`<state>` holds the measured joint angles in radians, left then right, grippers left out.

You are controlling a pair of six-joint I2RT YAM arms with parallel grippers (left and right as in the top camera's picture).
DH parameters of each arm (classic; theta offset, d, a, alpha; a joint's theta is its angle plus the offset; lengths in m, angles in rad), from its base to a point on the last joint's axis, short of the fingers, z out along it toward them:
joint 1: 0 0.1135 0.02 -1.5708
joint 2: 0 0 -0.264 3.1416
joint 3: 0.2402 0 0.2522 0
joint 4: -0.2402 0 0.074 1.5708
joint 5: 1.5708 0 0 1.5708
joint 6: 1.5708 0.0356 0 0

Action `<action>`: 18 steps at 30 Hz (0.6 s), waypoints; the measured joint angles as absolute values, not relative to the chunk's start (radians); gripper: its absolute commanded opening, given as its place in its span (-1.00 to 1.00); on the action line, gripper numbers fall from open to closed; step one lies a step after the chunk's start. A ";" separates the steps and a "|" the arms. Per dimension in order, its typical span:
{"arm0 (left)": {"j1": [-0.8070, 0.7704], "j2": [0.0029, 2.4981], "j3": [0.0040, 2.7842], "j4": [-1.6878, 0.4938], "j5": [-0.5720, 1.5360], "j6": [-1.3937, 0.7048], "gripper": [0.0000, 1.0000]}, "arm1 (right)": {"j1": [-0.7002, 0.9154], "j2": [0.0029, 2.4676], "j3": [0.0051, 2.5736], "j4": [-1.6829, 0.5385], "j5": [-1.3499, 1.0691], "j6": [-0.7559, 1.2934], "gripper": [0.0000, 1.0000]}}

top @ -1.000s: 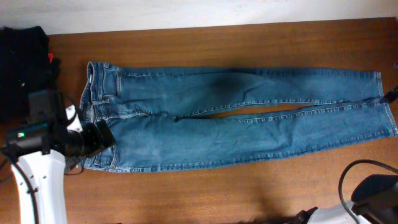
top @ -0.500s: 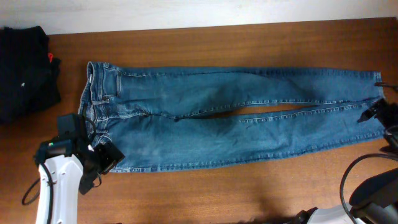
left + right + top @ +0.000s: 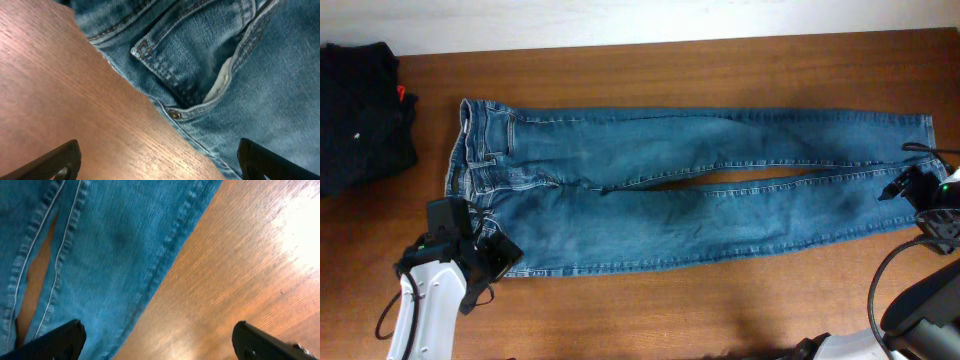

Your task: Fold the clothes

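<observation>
Here we are, the jeans (image 3: 690, 190) are laid out flat along the wooden table (image 3: 720, 310), waistband at the left end from overhead, both legs running off to the right. The legs touch near the hips and part further along, showing a thin sliver of wood (image 3: 720, 178) between them. The hems sit close to the right side of the picture.

Look at the left gripper (image 3: 498, 255), down at the near corner of the waist end. Its wrist view shows the jaws spread wide: one finger (image 3: 55, 161) over bare wood, the other (image 3: 272, 162) over denim, straddling the garment's edge, which cuts diagonally across. There's a front pocket there, with a metal rivet (image 3: 174, 114) and pale pocket lining (image 3: 221, 84) peeking out. Whether the fingers touch the cloth, I can't tell.

Over at the other end, the right gripper (image 3: 903, 187) is above the near leg by its hem, jaws also wide apart and holding nothing. Its camera shows the leg's stitched outer edge (image 3: 165, 265) slanting across, with open wood to one side.

For room, there's a broad band of bare wood along the near side, crossed at the right by a black cable (image 3: 880, 285), and a narrower strip beyond the far leg. A black garment pile (image 3: 360, 110) with a red tag (image 3: 401, 93) sits at the far left corner, apart from the waistband with wood between.
</observation>
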<state>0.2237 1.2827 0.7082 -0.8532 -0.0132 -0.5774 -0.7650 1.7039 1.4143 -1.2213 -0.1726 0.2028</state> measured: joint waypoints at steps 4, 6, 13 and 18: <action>0.224 1.283 0.696 -0.832 -0.014 -0.578 0.99 | -0.765 1.703 1.382 -1.195 -0.130 0.225 0.97; 0.224 1.283 0.696 -0.829 -0.019 -0.578 0.99 | -0.765 1.703 1.367 -1.189 -0.088 0.264 0.97; 0.224 1.283 0.695 -0.825 -0.044 -0.581 0.99 | -0.772 1.702 1.277 -1.069 0.031 0.388 0.97; 0.224 1.283 0.695 -0.825 -0.054 -0.581 0.99 | -0.819 1.703 1.248 -0.995 0.056 0.453 0.97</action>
<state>0.2237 1.2827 0.6952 -0.8249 -0.0536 -0.5808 -0.8192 1.7027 1.2480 -0.9955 0.0563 0.4526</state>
